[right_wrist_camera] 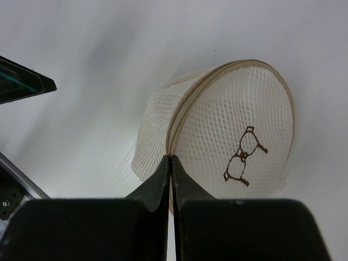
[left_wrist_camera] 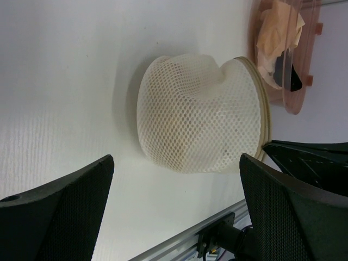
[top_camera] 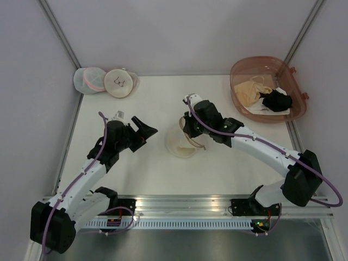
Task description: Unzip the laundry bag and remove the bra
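Note:
The laundry bag [top_camera: 181,143], a cream mesh disc with a dark bra drawing [right_wrist_camera: 243,156], stands on its edge at the table's middle. My right gripper [top_camera: 190,132] is shut, its tips [right_wrist_camera: 170,161] pinched on the bag's zippered rim [right_wrist_camera: 185,111]; I cannot tell whether they hold the pull. My left gripper [top_camera: 143,130] is open and empty, just left of the bag and apart from it. In the left wrist view the bag's dented back [left_wrist_camera: 198,119] lies beyond the open gripper [left_wrist_camera: 174,212]. The bra is hidden.
A second cream disc bag [top_camera: 120,82] and a white mesh bag with pink trim [top_camera: 89,80] lean at the back left corner. A clear pink bin [top_camera: 293,111] at the back right holds a pale beige garment [top_camera: 251,91] and a black garment [top_camera: 276,100].

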`<state>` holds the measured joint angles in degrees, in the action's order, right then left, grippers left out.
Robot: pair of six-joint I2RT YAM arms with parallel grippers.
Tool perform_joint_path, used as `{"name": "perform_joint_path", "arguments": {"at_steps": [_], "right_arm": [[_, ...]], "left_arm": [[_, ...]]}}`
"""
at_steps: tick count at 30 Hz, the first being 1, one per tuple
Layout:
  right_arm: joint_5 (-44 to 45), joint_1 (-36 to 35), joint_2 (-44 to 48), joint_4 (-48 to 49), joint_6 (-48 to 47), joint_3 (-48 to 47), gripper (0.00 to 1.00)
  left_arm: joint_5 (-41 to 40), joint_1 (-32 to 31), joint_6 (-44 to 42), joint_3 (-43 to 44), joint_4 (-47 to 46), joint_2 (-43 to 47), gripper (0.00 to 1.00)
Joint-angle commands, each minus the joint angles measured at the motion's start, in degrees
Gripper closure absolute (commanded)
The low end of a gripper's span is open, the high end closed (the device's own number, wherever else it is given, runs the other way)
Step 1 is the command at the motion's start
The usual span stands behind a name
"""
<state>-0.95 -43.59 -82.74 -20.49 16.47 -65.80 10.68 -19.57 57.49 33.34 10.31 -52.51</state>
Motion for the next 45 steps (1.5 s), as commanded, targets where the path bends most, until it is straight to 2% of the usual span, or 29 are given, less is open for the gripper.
{"name": "perform_joint_path", "arguments": {"at_steps": [1,5,13,19,23,27,29,30,33,35,38,45], "right_arm": [[2.0,0.1,2.1,-0.6,0.4,1.3,1.00],[4.8,0.3,2.8,-1.7,0.4,2.0,1.00],[1.7,0.4,0.4,-2.3,-0.3,3.4,1.00],[1.6,0.4,-2.2,-1.9,-0.3,4.1,0.99],[2.7,0.4,-2.9,-2.4,-0.4,3.8,0.91],[4.0,0.5,-3.2,-2.9,-0.5,3.8,0.95],[3.7,0.4,-3.3,-2.8,-0.5,3.9,0.92],[3.8,0.5,-3.3,-3.0,-0.6,3.8,0.84],[3.9,0.5,-3.2,-2.9,-0.6,3.8,0.75],[4.0,0.5,-3.3,-2.8,-0.6,3.7,0.75],[4.3,0.7,-3.5,-2.9,-0.6,3.7,0.81],[5.0,0.9,-2.3,-3.6,-0.7,3.6,0.76]], "left_arm": [[3.4,0.4,-1.4,-0.4,-3.1,-2.1,0.01],[6.0,0.4,-0.9,0.1,-5.6,-5.1,0.01],[9.4,0.2,0.0,0.6,-9.6,-10.0,0.01],[9.5,0.3,0.2,0.0,-9.8,-10.0,0.01],[9.5,0.3,0.1,0.0,-9.8,-10.2,0.01],[9.5,0.2,0.0,0.1,-9.9,-10.5,0.01],[9.5,0.3,-0.1,0.1,-9.9,-10.4,0.01],[9.5,0.3,-0.1,0.1,-9.8,-10.4,0.01],[9.5,0.3,-0.1,0.0,-9.8,-10.4,0.01],[9.6,0.3,-0.1,0.0,-9.9,-10.4,0.01],[9.6,0.3,-0.1,0.1,-9.8,-10.4,0.01],[9.7,0.3,0.0,-0.1,-9.8,-10.2,0.01]]}}
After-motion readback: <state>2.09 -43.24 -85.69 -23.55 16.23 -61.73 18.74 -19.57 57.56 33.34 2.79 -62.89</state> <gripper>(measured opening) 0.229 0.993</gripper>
